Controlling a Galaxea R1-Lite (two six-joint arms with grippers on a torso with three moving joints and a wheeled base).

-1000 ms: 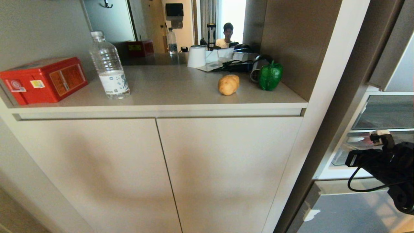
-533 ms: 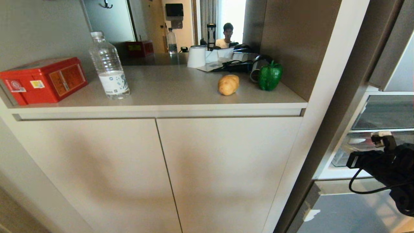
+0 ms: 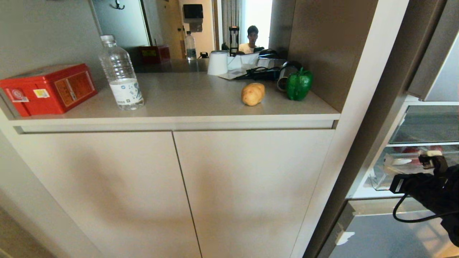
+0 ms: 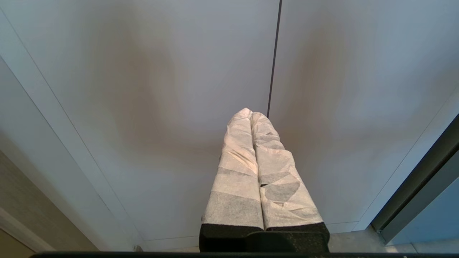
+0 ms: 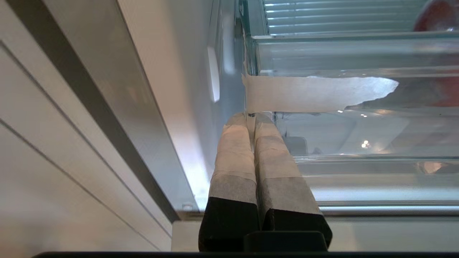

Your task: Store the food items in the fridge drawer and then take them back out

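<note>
The tan potato [image 3: 253, 94] and the green bell pepper [image 3: 299, 84] lie on the counter [image 3: 186, 96] at its right end, the pepper against the side wall. At the far right the fridge stands open. Inside it is the clear fridge drawer [image 3: 387, 179], pulled partly out. My right gripper [image 3: 432, 159] is shut on that drawer's left front corner. The right wrist view shows the taped fingertips of the right gripper [image 5: 251, 116] pinching a thin edge just under a white tape strip [image 5: 315, 93] on the drawer wall [image 5: 358, 136]. My left gripper [image 4: 250, 113] is shut and empty, facing the cabinet doors.
A clear water bottle [image 3: 122, 75] and a red box [image 3: 48, 87] stand at the counter's left. A white cup [image 3: 218, 62] and dark cabled items [image 3: 265, 73] sit at the back by a mirror showing a person [image 3: 252, 37]. A glass shelf [image 3: 426, 125] lies above the drawer.
My right arm has drawn back toward the lower right of the head view, and the clear drawer's corner has come out with it. The potato and pepper have not moved.
</note>
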